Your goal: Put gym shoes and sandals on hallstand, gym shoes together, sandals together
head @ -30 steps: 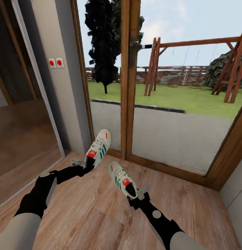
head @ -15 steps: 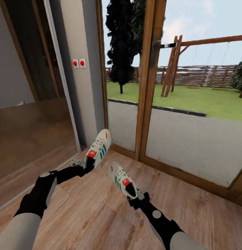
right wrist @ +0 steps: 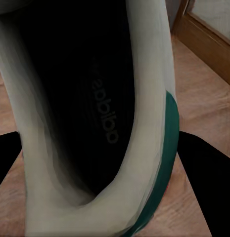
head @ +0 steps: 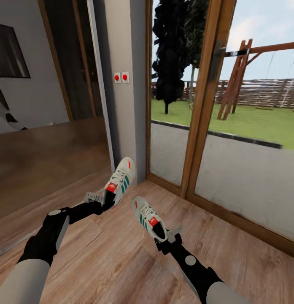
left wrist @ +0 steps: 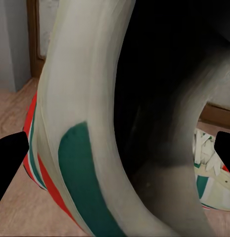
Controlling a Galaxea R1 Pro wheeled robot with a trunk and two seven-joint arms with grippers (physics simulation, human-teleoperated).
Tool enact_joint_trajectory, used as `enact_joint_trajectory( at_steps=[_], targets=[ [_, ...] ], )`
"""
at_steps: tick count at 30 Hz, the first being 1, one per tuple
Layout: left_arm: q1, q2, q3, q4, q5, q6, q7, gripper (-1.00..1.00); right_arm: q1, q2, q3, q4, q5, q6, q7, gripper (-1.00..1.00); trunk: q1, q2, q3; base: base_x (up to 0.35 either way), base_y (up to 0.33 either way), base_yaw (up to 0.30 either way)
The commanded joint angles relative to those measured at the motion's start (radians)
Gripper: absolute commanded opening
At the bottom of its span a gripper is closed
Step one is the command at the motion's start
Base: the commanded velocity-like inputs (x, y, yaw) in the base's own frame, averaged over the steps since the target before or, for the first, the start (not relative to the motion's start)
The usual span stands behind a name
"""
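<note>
Two white gym shoes with green stripes and red-orange tabs are held above the wood-plank corridor floor (head: 113,261). My left gripper (head: 105,203) is shut on the heel of one gym shoe (head: 120,180), whose toe points toward the wall. My right gripper (head: 164,240) is shut on the heel of the other gym shoe (head: 147,216). The left wrist view looks into the collar of its shoe (left wrist: 80,128), with the second shoe (left wrist: 211,170) beyond. The right wrist view looks into the dark inside of its shoe (right wrist: 100,113). The sandals and the hallstand are out of view.
A wood-framed glass door (head: 203,118) with a garden behind it stands ahead and to the right. A grey wall strip with two red switches (head: 121,77) is at centre. A reflective sliding panel (head: 45,139) runs along the left.
The whole picture has slid to the right, so the camera has turned left. Both grippers and the shoes they hold stay at the same place in the view.
</note>
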Motion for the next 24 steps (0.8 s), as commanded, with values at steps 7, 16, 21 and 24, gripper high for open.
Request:
enact_joint_trajectory(
  at_steps=[7, 16, 21, 24],
  targets=[
    [-0.001, -0.001, 0.004, -0.002, -0.006, 0.008, -0.007, -1.0, -0.001, 0.0, -0.004, 0.0, 0.007, -0.003, 0.002, -1.0, 0.0, 0.0, -0.001, 0.0, 0.0, 0.298],
    [-0.001, -0.002, 0.003, -0.002, -0.005, 0.008, -0.007, -1.0, -0.001, 0.0, -0.004, 0.0, 0.007, -0.003, 0.003, -1.0, 0.0, 0.0, -0.001, 0.0, 0.0, 0.298],
    [-0.001, -0.002, 0.003, -0.002, -0.004, 0.008, -0.007, -1.0, -0.001, 0.0, -0.004, 0.0, 0.007, -0.003, 0.003, -1.0, 0.0, 0.0, -0.001, 0.0, 0.0, 0.298],
    [-0.001, -0.002, 0.004, -0.002, -0.004, 0.008, -0.007, -1.0, -0.001, 0.0, -0.004, 0.0, 0.007, -0.003, 0.003, -1.0, 0.0, 0.0, -0.001, 0.0, 0.0, 0.298]
  ],
)
